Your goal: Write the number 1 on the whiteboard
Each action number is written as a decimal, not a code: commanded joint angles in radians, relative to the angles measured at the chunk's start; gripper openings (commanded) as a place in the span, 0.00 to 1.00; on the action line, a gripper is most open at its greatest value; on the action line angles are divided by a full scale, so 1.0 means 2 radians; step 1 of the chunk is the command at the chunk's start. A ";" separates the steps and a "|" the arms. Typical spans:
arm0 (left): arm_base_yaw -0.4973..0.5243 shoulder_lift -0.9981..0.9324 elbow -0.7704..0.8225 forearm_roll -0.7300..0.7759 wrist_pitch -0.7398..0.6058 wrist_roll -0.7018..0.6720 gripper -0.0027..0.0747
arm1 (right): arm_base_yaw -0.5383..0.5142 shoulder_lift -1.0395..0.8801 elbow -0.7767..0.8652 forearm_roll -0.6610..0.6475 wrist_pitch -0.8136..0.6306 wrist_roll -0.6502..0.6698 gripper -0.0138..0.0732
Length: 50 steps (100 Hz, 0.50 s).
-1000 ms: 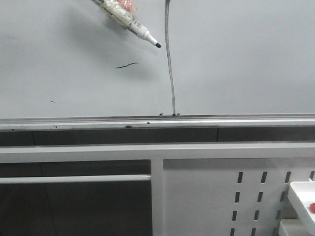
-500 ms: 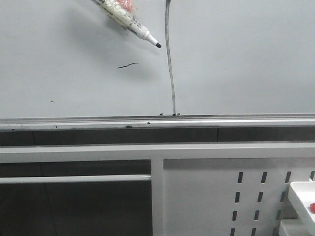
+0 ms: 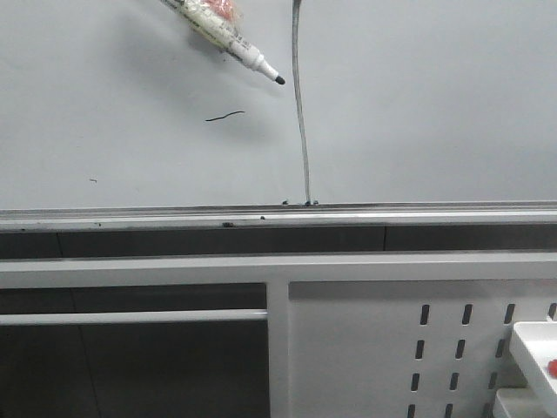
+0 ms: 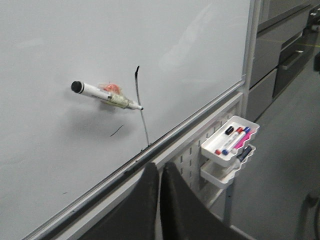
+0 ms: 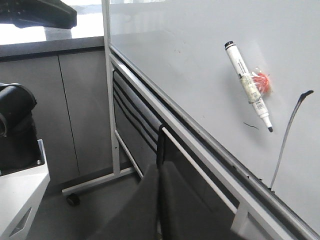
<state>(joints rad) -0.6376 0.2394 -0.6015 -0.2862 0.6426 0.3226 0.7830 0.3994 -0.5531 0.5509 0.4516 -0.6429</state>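
The whiteboard (image 3: 435, 104) fills the upper part of the front view above its silver rail (image 3: 278, 215). The number 1 (image 3: 301, 113) runs down it as a thin, slightly bowed dark stroke that ends at the rail. A white marker (image 3: 228, 39) with a black tip and a red patch hangs slanted against the board left of the stroke, and no gripper holds it. The left gripper (image 4: 159, 167) is shut and empty, below the rail and apart from the marker (image 4: 105, 96) and the stroke (image 4: 141, 110). Likewise shut and empty, the right gripper (image 5: 159, 167) stays low, far from the marker (image 5: 248, 82) and the stroke (image 5: 285, 140).
A short dark squiggle (image 3: 224, 115) marks the board under the marker. Below the rail are a white slotted panel (image 3: 374, 348) and two stacked white trays (image 4: 230, 141) holding several pens. Grey cabinets (image 5: 60, 100) and the board's wheeled foot (image 5: 73, 199) stand to the side.
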 commanded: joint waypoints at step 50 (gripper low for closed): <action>0.166 -0.135 0.278 0.055 -0.299 -0.046 0.01 | -0.003 0.002 -0.012 0.010 -0.033 0.002 0.10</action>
<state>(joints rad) -0.3541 0.0077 -0.0729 -0.1681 0.1364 0.2707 0.7830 0.3994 -0.5531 0.5516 0.4516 -0.6429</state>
